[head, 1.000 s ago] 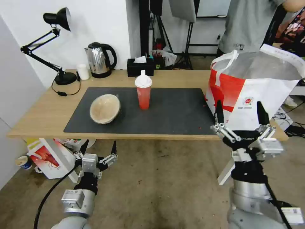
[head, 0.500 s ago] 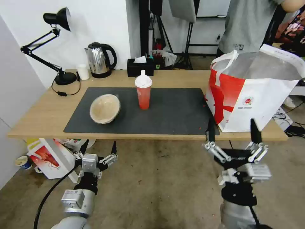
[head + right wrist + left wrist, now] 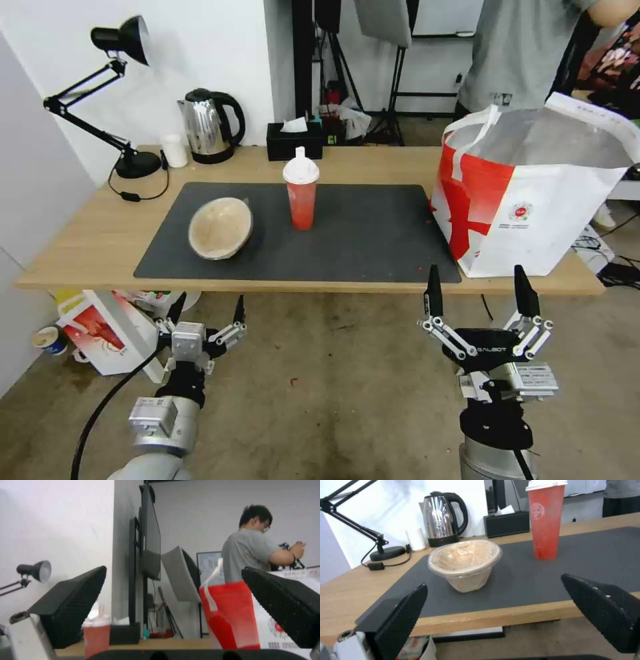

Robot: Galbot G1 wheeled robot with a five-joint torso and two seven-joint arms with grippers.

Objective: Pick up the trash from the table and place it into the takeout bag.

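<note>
While both grippers hang below the table [image 3: 87, 257] edge, the right gripper [image 3: 475, 293] gapes empty at five o'clock; takeout bag [image 3: 533, 220] at three. Left wrist view: left gripper [image 3: 493, 605] spread before the beige bowl [image 3: 465, 563] — cup [image 3: 546, 520] beyond. Next, I judge, a right-gripper reach towards the cup.

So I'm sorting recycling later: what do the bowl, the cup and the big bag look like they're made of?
The bowl looks like beige moulded paper pulp, matte and slightly rough, with what seems a clear film lining, glossy at the rim. The cup looks like translucent red plastic with a white plastic lid. The bag appears to be a coated white and red sheet with a silvery foil lining; the exact material is unclear.
</note>
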